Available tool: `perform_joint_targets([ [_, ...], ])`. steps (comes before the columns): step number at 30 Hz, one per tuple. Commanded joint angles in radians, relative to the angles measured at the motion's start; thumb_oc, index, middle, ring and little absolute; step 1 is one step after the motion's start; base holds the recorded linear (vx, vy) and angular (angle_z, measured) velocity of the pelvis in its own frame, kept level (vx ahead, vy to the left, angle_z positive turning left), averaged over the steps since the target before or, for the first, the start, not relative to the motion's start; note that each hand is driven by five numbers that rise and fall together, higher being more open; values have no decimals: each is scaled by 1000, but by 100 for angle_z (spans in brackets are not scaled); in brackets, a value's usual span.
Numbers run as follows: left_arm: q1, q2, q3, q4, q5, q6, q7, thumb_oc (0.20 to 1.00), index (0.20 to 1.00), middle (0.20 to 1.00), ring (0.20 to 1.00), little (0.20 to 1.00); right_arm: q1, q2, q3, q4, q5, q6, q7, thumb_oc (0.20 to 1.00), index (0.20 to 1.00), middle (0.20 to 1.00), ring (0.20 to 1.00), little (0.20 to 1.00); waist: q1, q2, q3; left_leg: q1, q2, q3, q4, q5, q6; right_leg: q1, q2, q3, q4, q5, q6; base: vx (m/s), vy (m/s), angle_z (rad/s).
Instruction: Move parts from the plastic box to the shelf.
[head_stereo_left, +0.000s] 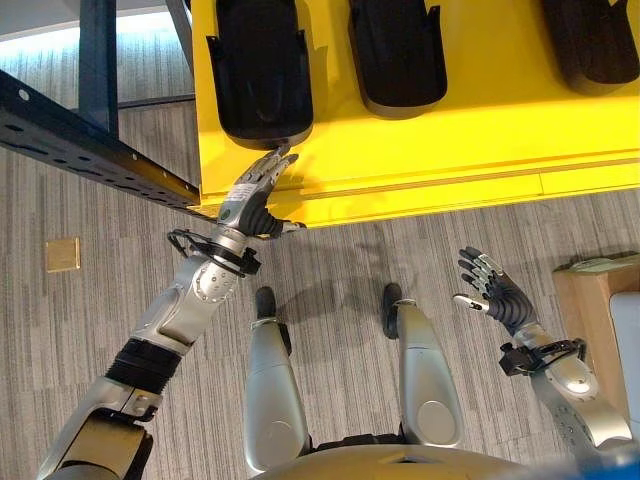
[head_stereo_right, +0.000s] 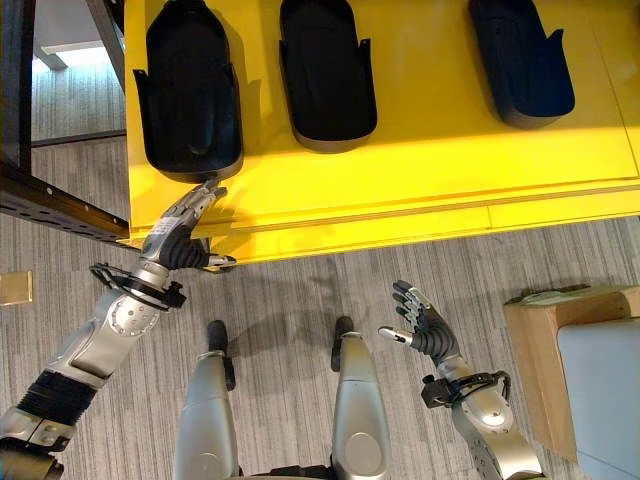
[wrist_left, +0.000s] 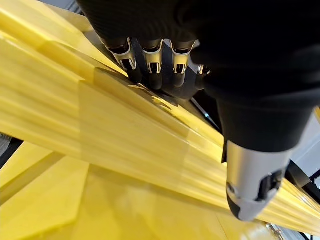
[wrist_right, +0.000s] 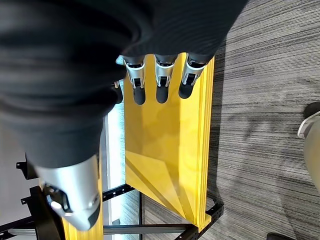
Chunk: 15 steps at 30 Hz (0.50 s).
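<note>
The left hand (head_stereo_left: 252, 196), fingers straight and empty, reaches the yellow shelf's (head_stereo_left: 420, 150) front edge beside a black part (head_stereo_left: 258, 75). It looks stiff, light; grip its rim. The right hand (head_stereo_right: 425, 327) hangs open.

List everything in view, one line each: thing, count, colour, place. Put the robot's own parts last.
yellow shelf: one, yellow, across the top of the eye views.
black parts: three, black, lying side by side on the shelf.
dark metal rack: one, dark, upper left beside the shelf.
wooden box: one, light wood, on the floor at far right.
floor plate: one, brass-coloured, set in the grey floor at left.
left hand: one, open, fingers on the shelf's front edge by the leftmost part.
right hand: one, open, empty, above the floor.
</note>
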Motion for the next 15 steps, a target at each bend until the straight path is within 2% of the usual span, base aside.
perform_joint_targets([
  [1, 10, -4, -24, 65, 11, 29, 16, 1000, 1000, 1000, 1000, 1000, -20, 32, 3, -12, 34, -38, -2, 1000, 1000, 1000, 1000, 1000, -9, -14, -37, -37, 24, 43, 56, -39, 24, 63, -31, 35, -110, 89, 36, 20, 7, -4],
  [15, -26, -14, -19, 218, 20, 70, 53, 1000, 1000, 1000, 1000, 1000, -9, 19, -6, -11, 39, -30, 3, 1000, 1000, 1000, 1000, 1000, -17, -16, -47, -53, 26, 44, 77, -44, 23, 49, -31, 39, -94, 86, 34, 9, 5, -2],
])
